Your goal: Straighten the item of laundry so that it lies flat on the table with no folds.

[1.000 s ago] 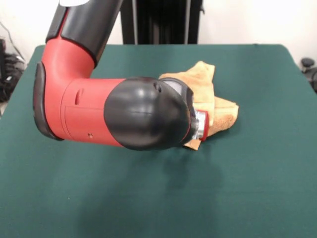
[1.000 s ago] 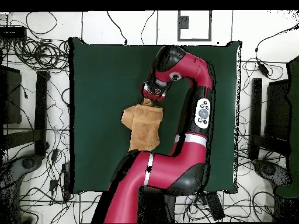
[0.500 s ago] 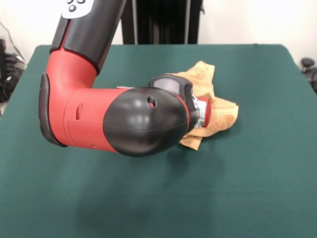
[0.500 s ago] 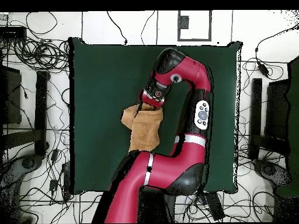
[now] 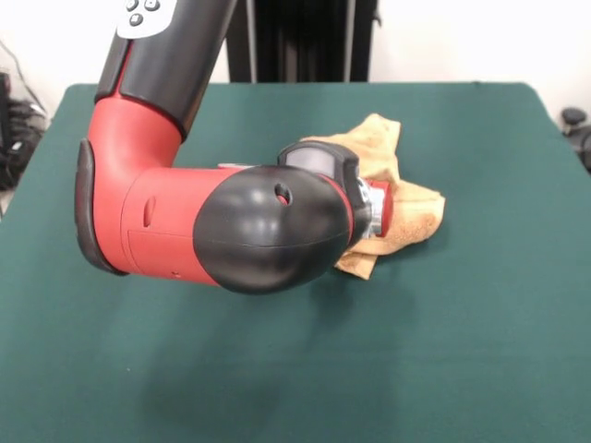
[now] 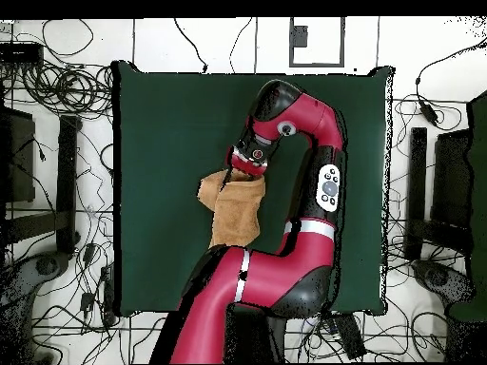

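The tan-orange towel [image 5: 411,210] lies crumpled and folded over itself on the dark green table [image 5: 480,351], right of centre in the front view. My gripper [image 5: 383,210] is down at the towel's near edge, mostly hidden behind my own red and black wrist, so I cannot tell whether it holds the cloth. In the overhead view the towel [image 6: 236,217] forms a narrow folded strip on the table [image 6: 162,124], and the gripper [image 6: 242,169] is at the strip's upper end. No care tag shows.
My bulky red and black arm [image 5: 212,221] hangs over the table's middle and blocks the towel's left part. Cables and equipment [image 6: 57,143] lie on the floor around the table.
My wrist has risen and turned a little since a second ago, but the towel stayed where it was. Almost nothing has moved in the last half second.
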